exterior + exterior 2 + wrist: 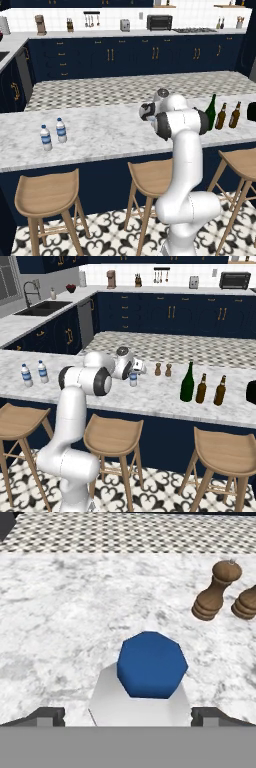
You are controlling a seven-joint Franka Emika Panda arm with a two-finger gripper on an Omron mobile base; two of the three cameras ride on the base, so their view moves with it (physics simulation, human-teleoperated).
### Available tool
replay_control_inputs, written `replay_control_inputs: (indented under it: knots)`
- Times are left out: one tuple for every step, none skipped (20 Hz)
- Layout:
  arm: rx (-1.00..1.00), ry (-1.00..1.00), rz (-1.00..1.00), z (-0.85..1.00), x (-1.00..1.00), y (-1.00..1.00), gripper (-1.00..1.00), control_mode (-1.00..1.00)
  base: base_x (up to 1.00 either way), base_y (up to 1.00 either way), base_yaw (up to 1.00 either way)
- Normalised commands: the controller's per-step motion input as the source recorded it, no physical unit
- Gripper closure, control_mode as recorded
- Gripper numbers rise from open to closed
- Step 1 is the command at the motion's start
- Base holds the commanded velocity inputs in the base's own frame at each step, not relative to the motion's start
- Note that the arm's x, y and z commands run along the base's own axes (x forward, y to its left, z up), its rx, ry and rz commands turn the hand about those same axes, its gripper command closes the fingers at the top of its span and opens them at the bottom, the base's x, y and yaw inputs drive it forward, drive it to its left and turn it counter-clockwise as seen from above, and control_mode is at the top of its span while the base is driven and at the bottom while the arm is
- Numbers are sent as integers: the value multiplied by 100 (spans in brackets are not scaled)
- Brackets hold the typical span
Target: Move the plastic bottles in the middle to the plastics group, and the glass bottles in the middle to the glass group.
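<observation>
Fingertips of the gripper (128,716) sit spread wide on either side of the small water bottle (150,672), nothing pinched yet. From the hand camera you're looking down at its cap, which reads blue here, right of centre between the tips. I'd drop straight down a touch more and squeeze on the body below the cap, so it doesn't tip. Just past it stand two brown shakers (215,592), so lift clear of those. Further along the marble counter (150,396), the green bottle (187,382) and two brown bottles (201,388) wait. The plastics pair (34,374) is way off the other end.
</observation>
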Motion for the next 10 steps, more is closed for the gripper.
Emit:
replay_control_inputs:
  knots:
    - [0,0,0,0,23,0,-100,-100,0,0,0]
    - [0,0,0,0,36,0,-100,-100,0,0,0]
    - [0,0,0,0,37,0,-100,-100,0,0,0]
    - [0,0,0,0,26,0,-100,-100,0,0,0]
    - [0,0,0,0,0,0,-100,-100,0,0,0]
    - [0,0,0,0,0,0,-100,-100,0,0,0]
    - [0,0,0,0,0,0,-100,-100,0,0,0]
    - [0,0,0,0,0,0,100,-100,0,0,0]
    - [0,0,0,0,0,0,100,-100,0,0,0]
    - [0,0,0,0,0,0,100,-100,0,0,0]
